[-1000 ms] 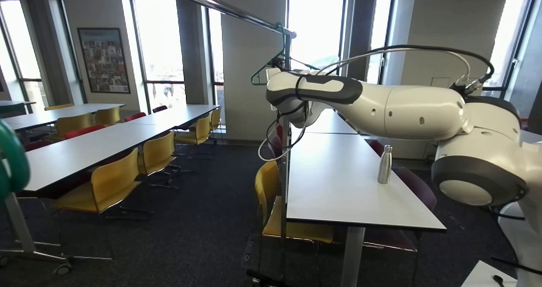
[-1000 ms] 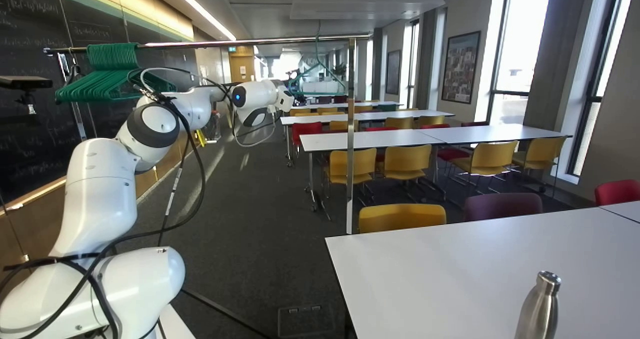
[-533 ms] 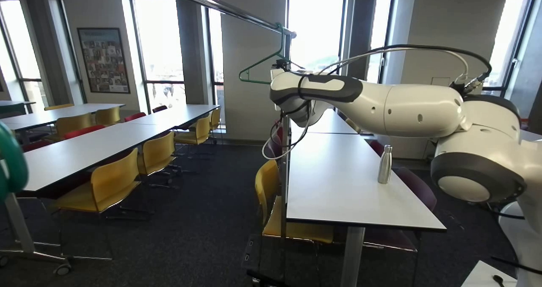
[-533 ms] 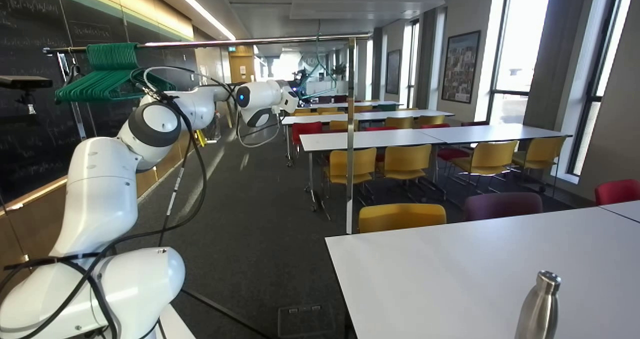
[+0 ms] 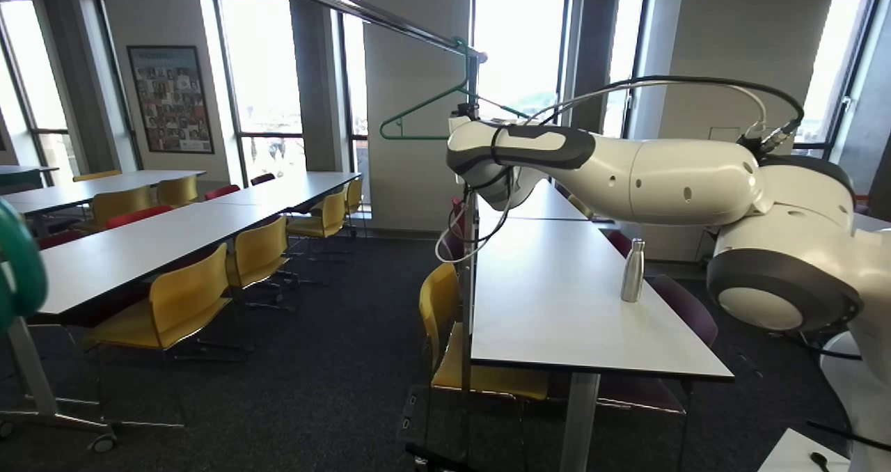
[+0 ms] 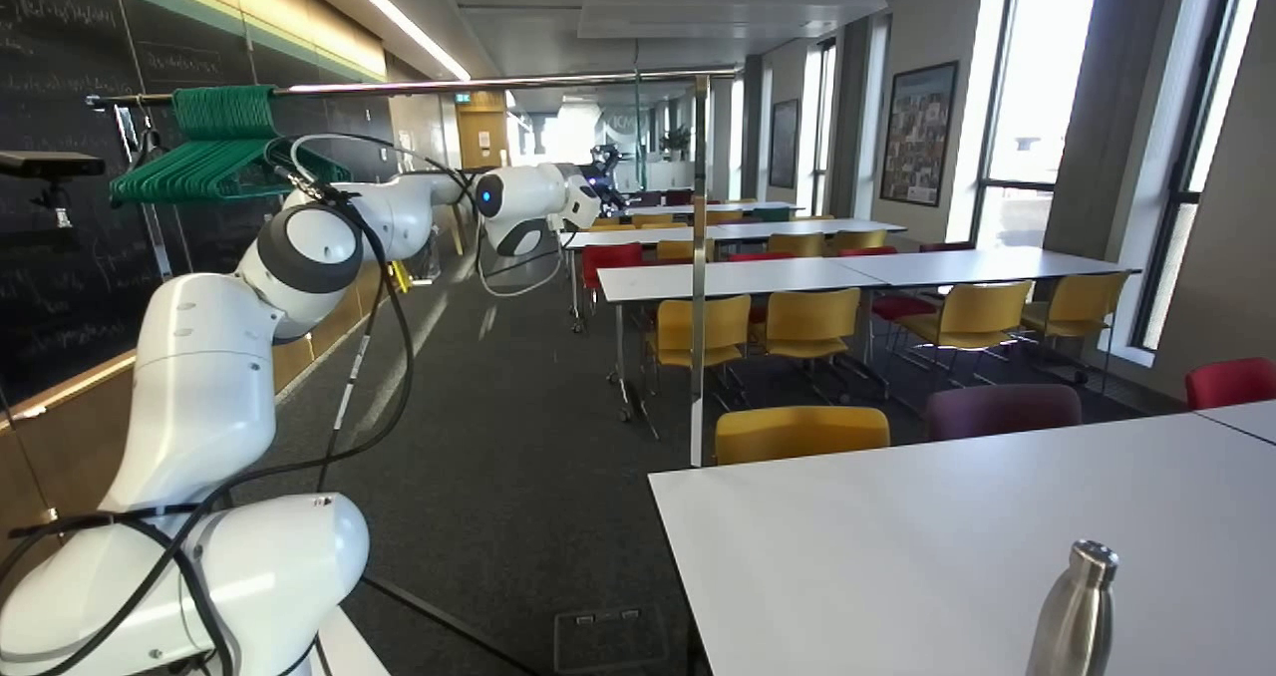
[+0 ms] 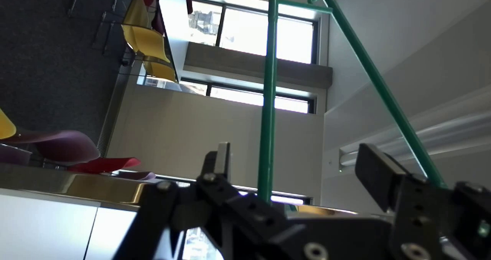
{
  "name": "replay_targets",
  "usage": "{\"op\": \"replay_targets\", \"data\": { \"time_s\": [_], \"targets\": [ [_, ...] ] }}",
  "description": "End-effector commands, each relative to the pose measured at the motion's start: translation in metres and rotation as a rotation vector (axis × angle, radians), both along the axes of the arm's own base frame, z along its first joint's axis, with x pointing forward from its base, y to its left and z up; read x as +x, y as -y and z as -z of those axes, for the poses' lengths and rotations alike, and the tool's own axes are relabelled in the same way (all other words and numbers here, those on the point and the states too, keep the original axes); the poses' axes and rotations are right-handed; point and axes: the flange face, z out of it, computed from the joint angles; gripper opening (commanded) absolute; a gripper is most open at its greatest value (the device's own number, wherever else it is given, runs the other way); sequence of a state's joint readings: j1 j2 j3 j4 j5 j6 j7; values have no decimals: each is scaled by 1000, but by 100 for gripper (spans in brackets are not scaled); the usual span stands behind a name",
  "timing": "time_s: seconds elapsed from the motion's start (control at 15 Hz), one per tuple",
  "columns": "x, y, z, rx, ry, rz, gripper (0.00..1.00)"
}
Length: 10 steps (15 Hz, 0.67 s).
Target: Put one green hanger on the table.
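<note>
A green hanger (image 5: 421,106) hangs by its hook from the metal rail, near the rail's end. In an exterior view the hanger (image 6: 640,133) shows almost edge-on. My gripper (image 5: 465,111) is beside the hanger's lower part. In the wrist view my gripper (image 7: 301,171) is open with its fingers wide apart. The hanger's bottom bar (image 7: 268,99) runs up the picture between the fingers, and its sloping arm passes behind the right finger. Contact cannot be told. The white table (image 5: 550,298) stands beyond the rack's post; it also shows in an exterior view (image 6: 897,516).
A metal rail (image 6: 429,84) with an upright post (image 6: 698,287) stands by the table's corner. Several green hangers (image 6: 224,148) hang bunched at its far end. A steel bottle (image 5: 633,273) stands on the table. Yellow chairs (image 5: 440,298) and other white tables (image 5: 160,228) surround.
The hanger has turned about its hook, from facing the camera to edge-on in an exterior view. My gripper has shifted slightly and stands a little apart from where it was.
</note>
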State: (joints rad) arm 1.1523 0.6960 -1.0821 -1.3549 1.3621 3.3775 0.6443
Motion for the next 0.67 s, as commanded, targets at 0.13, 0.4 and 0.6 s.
{"op": "replay_targets", "data": {
  "time_s": [0.13,0.4,0.6],
  "targets": [
    [-4,10,-6,2,-9,2,42],
    [-4,9,-5,4,-15,-2,11],
    [-4,10,-4,4,-19,-2,0]
  ]
}}
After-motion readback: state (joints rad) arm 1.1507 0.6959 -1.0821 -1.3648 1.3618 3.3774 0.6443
